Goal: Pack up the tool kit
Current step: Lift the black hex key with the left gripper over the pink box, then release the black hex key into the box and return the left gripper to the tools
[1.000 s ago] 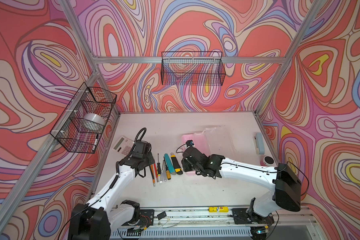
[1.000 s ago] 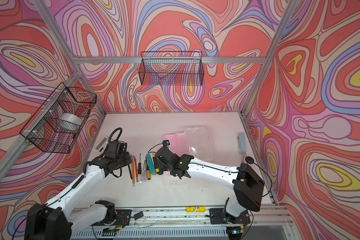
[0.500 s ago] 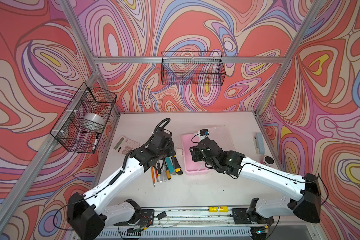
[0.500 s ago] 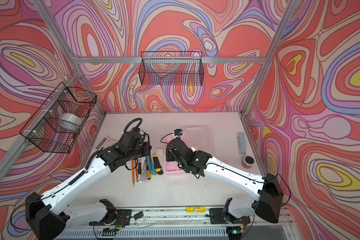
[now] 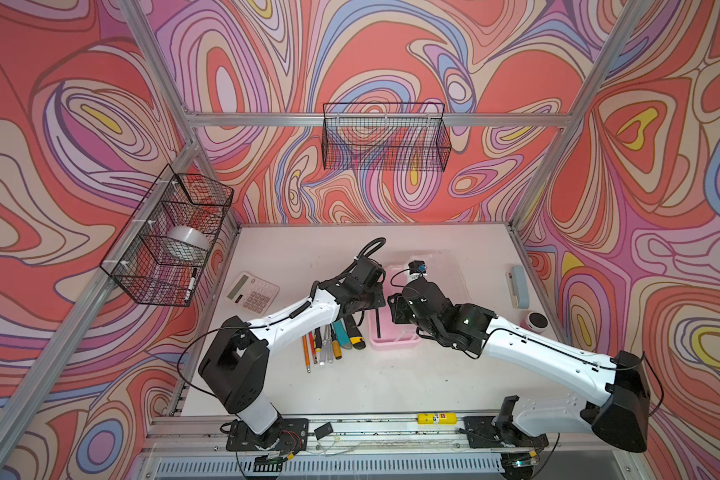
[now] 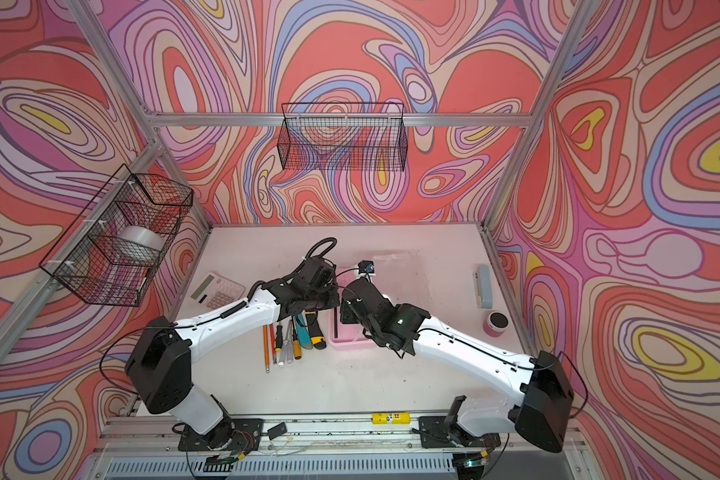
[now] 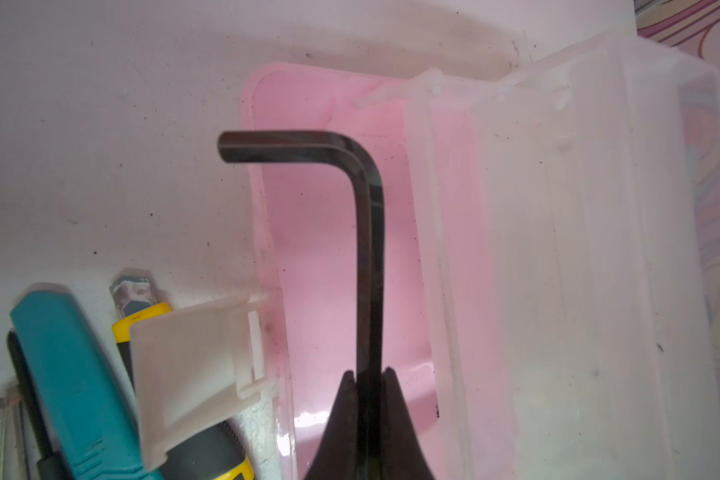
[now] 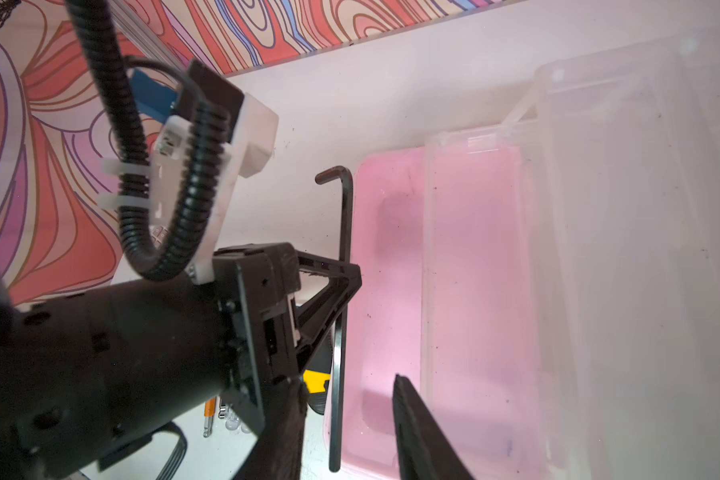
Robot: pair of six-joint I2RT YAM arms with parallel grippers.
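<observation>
The tool kit's pink box lies open mid-table, its translucent lid folded back to the right. My left gripper is shut on a black hex key, holding it along the box's left wall, bent end over the rim. My right gripper hovers part open well above the box, gripping nothing. Left of the box lie a teal knife, a yellow-black knife, screwdrivers and orange pens.
A white calculator sits at the left, a grey-blue stapler and a small pink pot at the right edge. Wire baskets hang on the back wall and the left wall, the latter holding a tape roll.
Both arms have reached farther back. My left gripper left the tool row and now holds the hex key over the pink box; my right gripper has shifted along the box.
</observation>
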